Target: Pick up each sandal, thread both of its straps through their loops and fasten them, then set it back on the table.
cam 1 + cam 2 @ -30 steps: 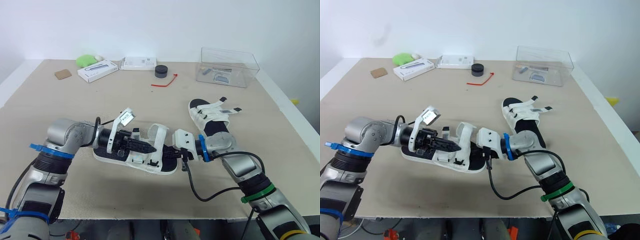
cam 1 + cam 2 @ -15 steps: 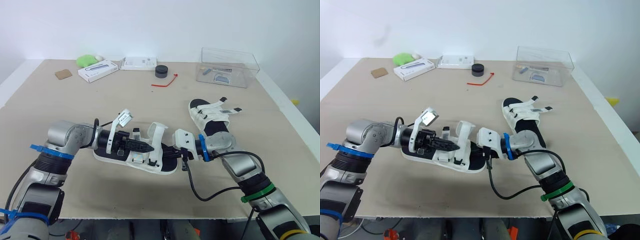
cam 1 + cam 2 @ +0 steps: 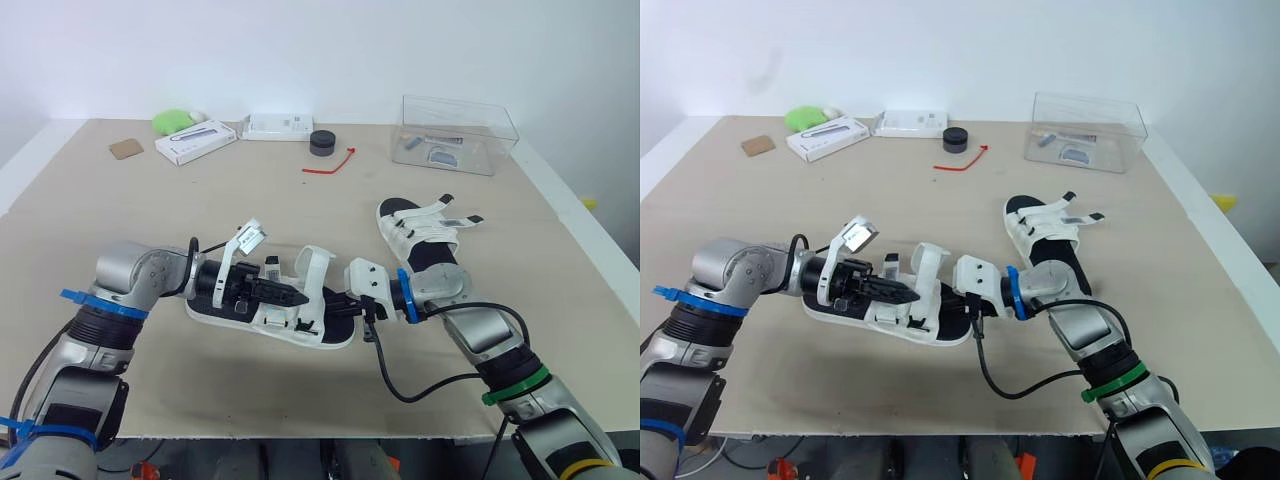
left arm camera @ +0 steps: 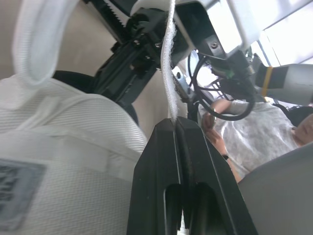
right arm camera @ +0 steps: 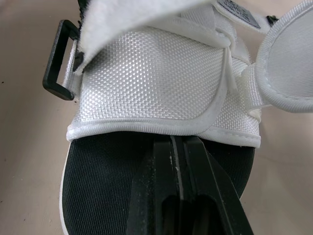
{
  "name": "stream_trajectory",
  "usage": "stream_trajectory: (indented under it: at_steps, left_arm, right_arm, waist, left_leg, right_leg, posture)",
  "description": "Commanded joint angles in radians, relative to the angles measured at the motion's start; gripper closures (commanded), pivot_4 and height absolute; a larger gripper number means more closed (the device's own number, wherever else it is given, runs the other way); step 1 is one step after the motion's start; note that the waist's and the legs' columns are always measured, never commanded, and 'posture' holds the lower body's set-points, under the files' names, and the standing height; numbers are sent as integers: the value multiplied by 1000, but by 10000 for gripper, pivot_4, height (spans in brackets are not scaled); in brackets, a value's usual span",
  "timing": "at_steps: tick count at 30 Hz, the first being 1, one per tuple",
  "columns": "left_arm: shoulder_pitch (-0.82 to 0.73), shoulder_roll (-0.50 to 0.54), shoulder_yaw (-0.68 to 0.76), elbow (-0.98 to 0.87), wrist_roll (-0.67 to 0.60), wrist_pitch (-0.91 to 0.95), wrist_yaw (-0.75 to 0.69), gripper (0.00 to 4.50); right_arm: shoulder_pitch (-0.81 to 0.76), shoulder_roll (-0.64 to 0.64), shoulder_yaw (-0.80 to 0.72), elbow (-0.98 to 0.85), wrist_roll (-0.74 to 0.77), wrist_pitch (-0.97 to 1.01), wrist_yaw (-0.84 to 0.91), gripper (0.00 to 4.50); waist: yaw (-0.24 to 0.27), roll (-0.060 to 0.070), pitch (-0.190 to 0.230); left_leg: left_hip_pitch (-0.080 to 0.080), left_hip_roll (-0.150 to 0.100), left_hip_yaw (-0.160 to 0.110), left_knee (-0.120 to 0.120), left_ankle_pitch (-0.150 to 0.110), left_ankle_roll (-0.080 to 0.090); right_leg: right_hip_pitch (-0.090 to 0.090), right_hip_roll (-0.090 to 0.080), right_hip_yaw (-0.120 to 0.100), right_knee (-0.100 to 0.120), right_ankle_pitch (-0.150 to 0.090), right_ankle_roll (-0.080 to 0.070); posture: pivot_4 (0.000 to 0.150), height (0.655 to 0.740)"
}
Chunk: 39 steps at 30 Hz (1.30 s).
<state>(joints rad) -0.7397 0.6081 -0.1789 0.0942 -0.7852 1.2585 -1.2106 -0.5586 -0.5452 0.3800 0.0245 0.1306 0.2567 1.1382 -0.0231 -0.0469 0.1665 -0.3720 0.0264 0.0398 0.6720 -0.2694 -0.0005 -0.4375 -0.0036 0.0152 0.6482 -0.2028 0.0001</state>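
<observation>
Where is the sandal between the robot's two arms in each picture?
Left eye view: sandal, low centre.
Right eye view: sandal, low, left of centre.
Left wrist view: sandal's white mesh, close up.
Right wrist view: white mesh and black footbed.
Shared landmark: the white mesh.

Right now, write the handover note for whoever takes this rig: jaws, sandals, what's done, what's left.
Left gripper: jaws shut on a white strap of the near sandal, which lies on the table.
Right gripper: jaws shut, tips on that sandal's black footbed.
Far sandal: on the table, strap ends splayed sideways.
Done: nothing fastened that I can see; the black loop looks unthreaded.
Left: thread and fasten both straps on each sandal, then set each down.
</observation>
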Motion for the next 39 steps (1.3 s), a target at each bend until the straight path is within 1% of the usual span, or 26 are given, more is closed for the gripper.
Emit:
stream_trajectory:
  at_steps: [1, 9, 28, 39]
  left_arm:
    - [-2, 14, 5, -37, -14, 11, -11, 44312]
    - [-8, -17, 31, -33, -29, 22, 24, 44312]
    - [-11, -21, 55, -53, -47, 51, 31, 44312]
    - [35, -11, 42, -80, -54, 61, 52, 44312]
  right_arm:
    - [22, -19, 20, 31, -44, 22, -1, 45000]
    - [16, -18, 24, 39, -48, 18, 0, 45000]
    - [21, -25, 26, 36, -50, 11, 2, 45000]
    - [16, -24, 29, 42, -52, 4, 5, 45000]
  waist:
    - [0, 0, 0]
    - [0, 0, 0]
    - [0, 0, 0]
    - [0, 0, 0]
  left_leg:
    - [0, 0, 0, 0, 0, 0]
    - [0, 0, 0, 0, 0, 0]
    - [0, 0, 0, 0, 0, 0]
    - [0, 0, 0, 0, 0, 0]
  right_leg:
    - [0, 0, 0, 0, 0, 0]
    - [0, 0, 0, 0, 0, 0]
    - [0, 0, 0, 0, 0, 0]
    - [0, 0, 0, 0, 0, 0]
  posture:
    - [1500, 7400]
    - [1500, 7400]
    - [1500, 7400]
    - [1500, 7400]
